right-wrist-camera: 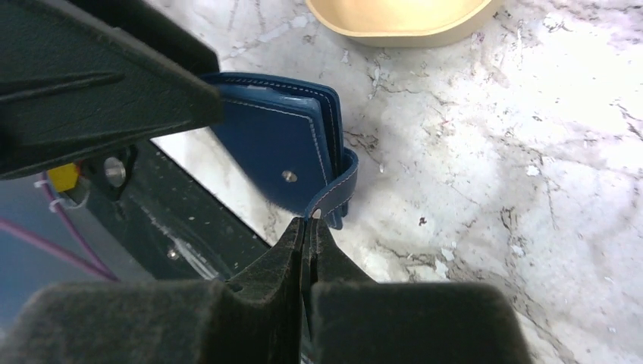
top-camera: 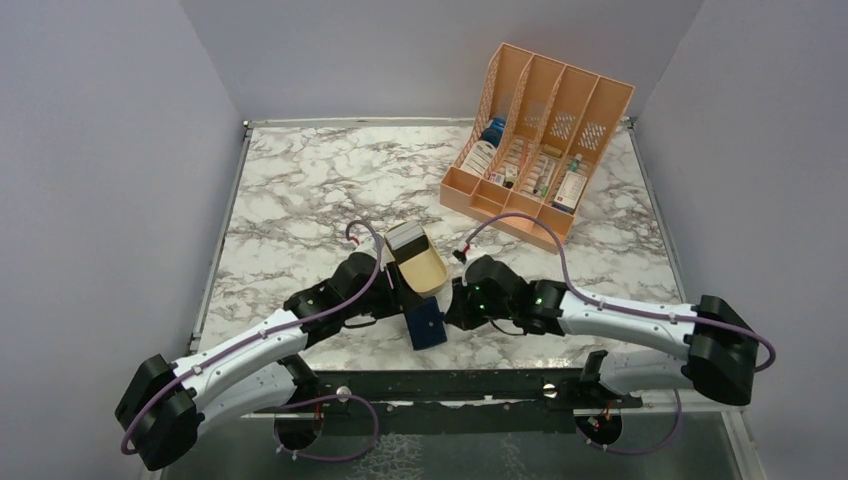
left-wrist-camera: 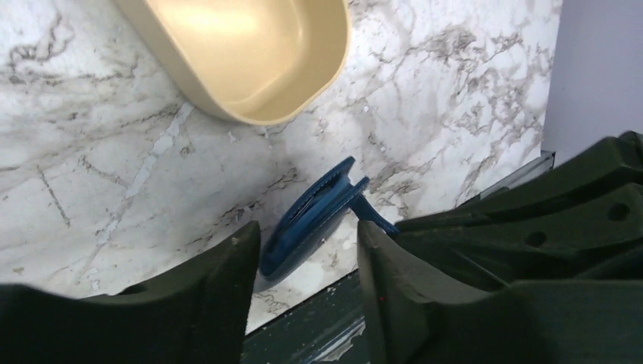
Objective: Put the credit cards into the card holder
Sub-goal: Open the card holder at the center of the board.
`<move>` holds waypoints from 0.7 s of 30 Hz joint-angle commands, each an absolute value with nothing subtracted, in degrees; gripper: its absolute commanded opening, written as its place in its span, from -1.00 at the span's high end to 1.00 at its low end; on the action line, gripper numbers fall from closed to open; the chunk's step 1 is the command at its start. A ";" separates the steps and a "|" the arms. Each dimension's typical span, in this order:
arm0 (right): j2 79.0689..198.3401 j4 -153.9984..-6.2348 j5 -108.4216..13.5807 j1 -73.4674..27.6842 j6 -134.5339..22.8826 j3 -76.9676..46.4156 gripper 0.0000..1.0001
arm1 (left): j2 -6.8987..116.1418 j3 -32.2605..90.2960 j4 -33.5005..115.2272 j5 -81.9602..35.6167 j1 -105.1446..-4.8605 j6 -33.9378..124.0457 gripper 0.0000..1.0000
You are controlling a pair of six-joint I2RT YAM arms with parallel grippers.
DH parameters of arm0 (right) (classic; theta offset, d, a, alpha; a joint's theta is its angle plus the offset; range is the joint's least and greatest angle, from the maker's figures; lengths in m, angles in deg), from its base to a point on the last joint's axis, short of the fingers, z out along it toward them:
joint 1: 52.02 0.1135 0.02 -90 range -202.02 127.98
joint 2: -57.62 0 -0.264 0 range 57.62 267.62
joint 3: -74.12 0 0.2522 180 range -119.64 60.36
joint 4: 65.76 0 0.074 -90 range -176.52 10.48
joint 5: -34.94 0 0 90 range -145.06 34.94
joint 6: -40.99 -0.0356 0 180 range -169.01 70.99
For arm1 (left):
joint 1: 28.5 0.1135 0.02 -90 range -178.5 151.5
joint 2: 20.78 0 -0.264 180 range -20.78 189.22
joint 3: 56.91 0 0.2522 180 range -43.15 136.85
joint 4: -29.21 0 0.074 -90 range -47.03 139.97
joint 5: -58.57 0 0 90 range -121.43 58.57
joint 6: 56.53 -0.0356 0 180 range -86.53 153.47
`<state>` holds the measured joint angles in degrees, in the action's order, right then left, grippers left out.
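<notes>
Overhead: both arms meet near the front edge of the marble table (top-camera: pixel 300 190). The navy card holder (top-camera: pixel 427 325) stands on edge between them, just in front of an open gold tin (top-camera: pixel 425 270). A pale flat item (top-camera: pixel 405 238) sits at the tin's far end, too small to identify. A peach file rack (top-camera: pixel 540 140) stands at the far right, well apart and seen from overhead only.

Left wrist view: left gripper (left-wrist-camera: pixel 307 243) has its jaws spread, and the card holder sits edge-on in the gap. It is close to the left finger (left-wrist-camera: pixel 227 273); cannot tell whether they touch.

Right wrist view: right gripper (right-wrist-camera: pixel 309 227) has its fingers pressed together, pinching the end of the card holder's strap (right-wrist-camera: pixel 337 189). This view shows the holder's flat cover, with white stitching and a small metal snap (right-wrist-camera: pixel 289 176). The holder is folded shut, and its lower edge stops short of the table edge.
</notes>
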<state>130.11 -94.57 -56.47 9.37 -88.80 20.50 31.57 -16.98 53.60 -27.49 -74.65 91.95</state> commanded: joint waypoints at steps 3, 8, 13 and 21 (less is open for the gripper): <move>120.71 -97.42 -53.05 9.17 -89.46 21.51 0.99 | 31.51 -13.09 58.28 -32.83 -74.69 87.69 -0.23; 118.53 -91.28 -46.01 9.15 -92.86 22.62 0.99 | 31.16 -10.90 60.44 -33.25 -74.71 82.56 -0.33; 120.78 -85.36 -40.94 9.17 -97.42 23.06 0.99 | 30.66 -6.77 64.71 -35.91 -74.73 79.98 -0.39; 121.43 -98.63 -55.33 9.15 -97.29 23.03 0.99 | 29.09 -8.90 65.01 -36.43 -74.73 79.99 -0.36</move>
